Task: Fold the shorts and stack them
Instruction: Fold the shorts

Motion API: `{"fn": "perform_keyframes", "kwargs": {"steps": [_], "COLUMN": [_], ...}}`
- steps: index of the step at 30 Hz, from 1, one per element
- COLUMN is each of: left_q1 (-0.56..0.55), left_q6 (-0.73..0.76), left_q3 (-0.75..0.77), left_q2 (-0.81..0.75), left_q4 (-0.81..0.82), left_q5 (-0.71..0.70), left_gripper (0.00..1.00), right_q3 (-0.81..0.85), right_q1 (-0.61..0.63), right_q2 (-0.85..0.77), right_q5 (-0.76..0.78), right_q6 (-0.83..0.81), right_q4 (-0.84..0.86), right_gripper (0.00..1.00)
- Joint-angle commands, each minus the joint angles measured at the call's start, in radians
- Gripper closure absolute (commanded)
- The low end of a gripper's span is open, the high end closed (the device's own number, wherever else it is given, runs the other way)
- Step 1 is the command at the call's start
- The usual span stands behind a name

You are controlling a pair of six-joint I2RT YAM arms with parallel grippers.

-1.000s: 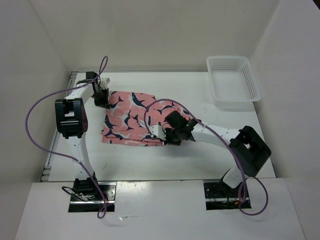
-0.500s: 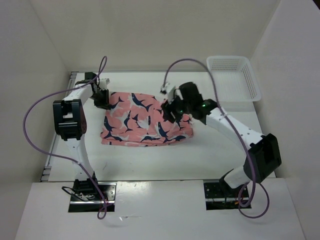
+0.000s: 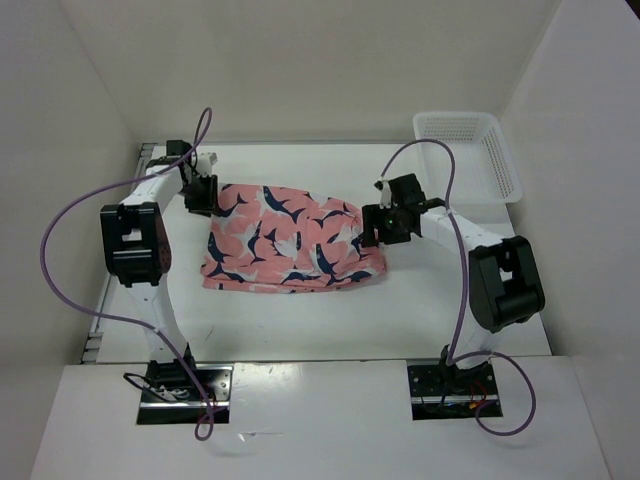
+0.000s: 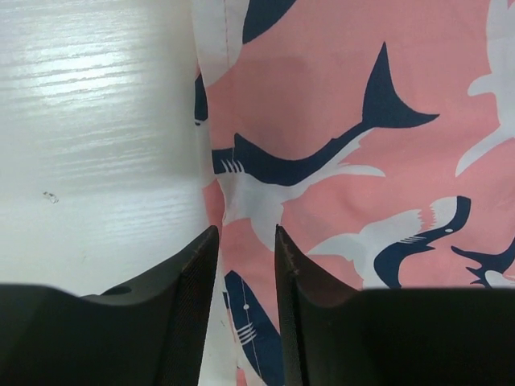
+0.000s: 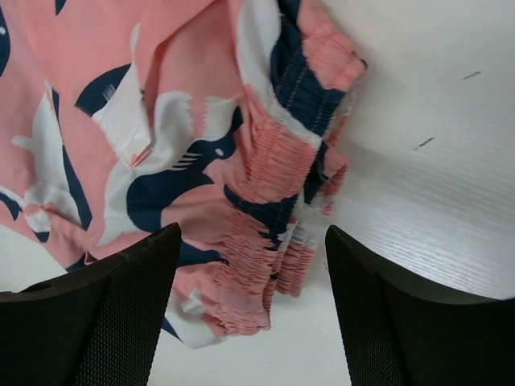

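My soft salmon-pink fabric shorts, printed with navy-and-white sharks, lie flat on the white table, a little toward 10 o'clock of its middle. They look folded over, with the gathered elastic waistband at their 3 o'clock edge. I judge them light and limp. Lifted from a single point they would sag and the thin layers could slide apart, so I'd pinch through every layer at once. The bunched waistband looks like the thickest, firmest place to take hold, and the hemmed edge at 10 o'clock is the other. My left hand sits over that hem, its fingers a narrow gap apart and holding nothing. My right hand hangs over the waistband, spread wide and empty. The white plastic mesh basket stands at the table's 1 o'clock corner, well apart
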Motion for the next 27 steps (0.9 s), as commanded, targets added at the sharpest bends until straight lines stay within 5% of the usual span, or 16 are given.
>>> {"fn": "perform_keyframes", "kwargs": {"steps": [1,8,12,19,27], "left_q1": [-0.005,-0.005,-0.112,-0.386,-0.488], "left_q6": [0.004,0.004,0.004,0.004,0.004], "left_q3": [0.002,0.092,0.118,0.115,0.143], "left_q2": [-0.082,-0.133,-0.183,-0.102,0.122], "left_q4": [-0.037,-0.121,-0.154,-0.190,-0.126], "left_q5": [-0.030,-0.122,-0.113,0.063,0.102], "left_gripper": [0.58,0.52,0.50,0.47,0.47], "right_q3": [-0.011,-0.070,-0.089,-0.107,-0.094], "right_q1": [-0.024,-0.024,-0.024,-0.024,-0.024], "right_q2": [-0.001,0.076,0.117,0.126,0.053], "right_q5": [0.013,0.027,-0.001,-0.004,0.012], "right_q6": [0.053,0.089,0.109,0.149,0.074], "right_q4": [0.072,0.124,0.161,0.195,0.161], "right_gripper": [0.22,0.20,0.24,0.64,1.00]}}
